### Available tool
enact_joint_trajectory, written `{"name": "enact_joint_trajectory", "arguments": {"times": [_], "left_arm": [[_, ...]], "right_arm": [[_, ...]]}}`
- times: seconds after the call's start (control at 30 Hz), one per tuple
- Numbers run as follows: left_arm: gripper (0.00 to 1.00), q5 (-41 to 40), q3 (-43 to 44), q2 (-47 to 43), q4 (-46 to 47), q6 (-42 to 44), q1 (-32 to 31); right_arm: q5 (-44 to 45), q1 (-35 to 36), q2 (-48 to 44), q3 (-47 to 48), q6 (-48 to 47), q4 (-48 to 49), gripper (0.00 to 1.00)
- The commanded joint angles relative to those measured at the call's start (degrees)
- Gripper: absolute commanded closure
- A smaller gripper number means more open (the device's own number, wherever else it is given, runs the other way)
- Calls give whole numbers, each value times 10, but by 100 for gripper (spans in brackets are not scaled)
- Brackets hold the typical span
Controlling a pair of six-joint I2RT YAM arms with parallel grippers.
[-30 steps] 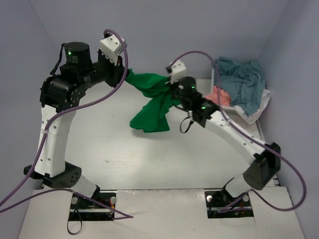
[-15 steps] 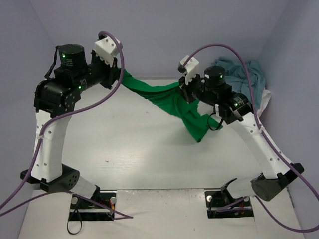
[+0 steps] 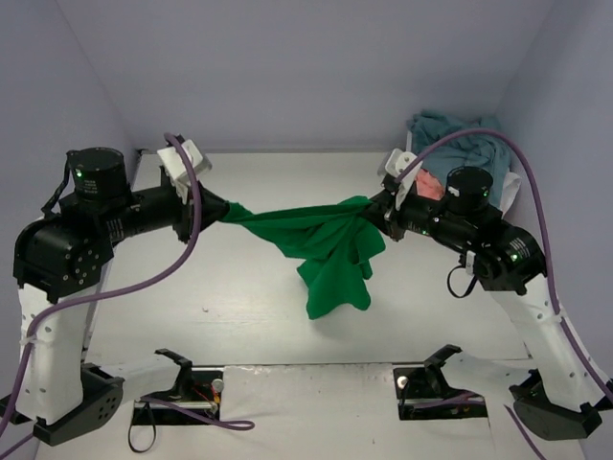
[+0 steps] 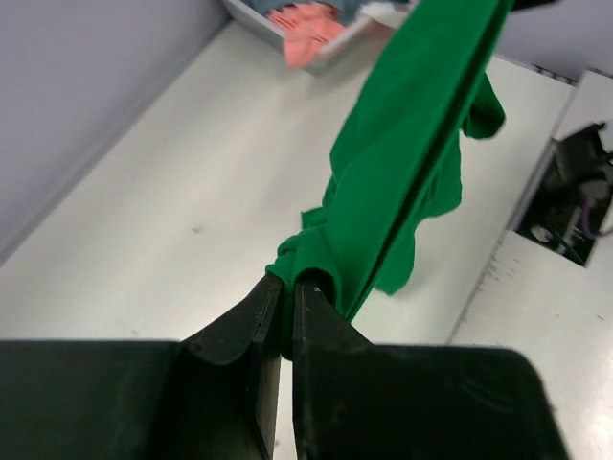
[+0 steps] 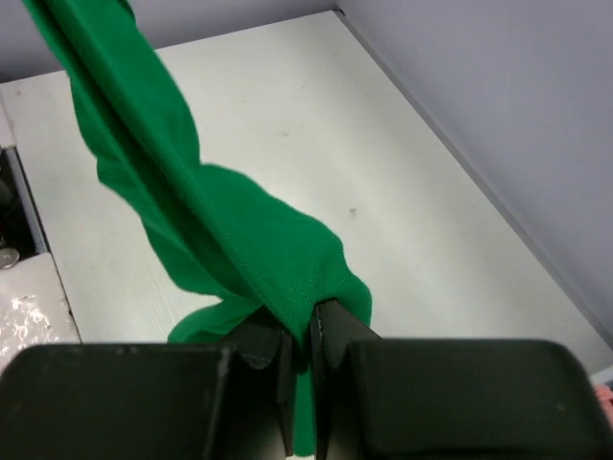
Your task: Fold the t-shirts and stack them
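Note:
A bright green t-shirt hangs stretched in the air between my two grippers, its loose part drooping toward the table. My left gripper is shut on its left end; the wrist view shows the cloth pinched between the jaws of that gripper. My right gripper is shut on its right end; in its wrist view the green cloth runs up from the shut gripper. More t-shirts, a teal one and a salmon pink one, lie heaped at the back right.
A white mesh basket holds the heap of shirts in the back right corner; it also shows in the left wrist view. Purple cables loop off both arms. Grey walls close in the table on three sides.
Both arms have spread apart, pulling the green t-shirt out into a longer span. The right gripper has moved right and toward the front.

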Motion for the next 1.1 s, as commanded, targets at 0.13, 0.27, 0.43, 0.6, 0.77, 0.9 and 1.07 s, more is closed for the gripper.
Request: {"name": "enact_joint_trajectory", "arguments": {"times": [0.13, 0.27, 0.43, 0.6, 0.77, 0.9, 1.07], "left_arm": [[100, 46, -93, 27, 28, 22, 2], [100, 21, -123, 80, 55, 39, 3], [100, 2, -141, 143, 100, 40, 3], [100, -40, -176, 171, 139, 49, 8], [100, -108, -234, 163, 197, 54, 32], [100, -132, -272, 159, 242, 46, 78], [100, -193, -284, 164, 265, 24, 134]], "right_arm": [[-41, -11, 127, -10, -53, 45, 100], [-80, -32, 246, 16, -71, 52, 100], [-111, -45, 396, 82, -67, 53, 100], [-103, -44, 516, 150, -60, 55, 100], [-77, -43, 583, 185, -27, 97, 100], [-26, -40, 607, 203, 17, 167, 98], [39, -37, 653, 256, 67, 195, 68]]}}
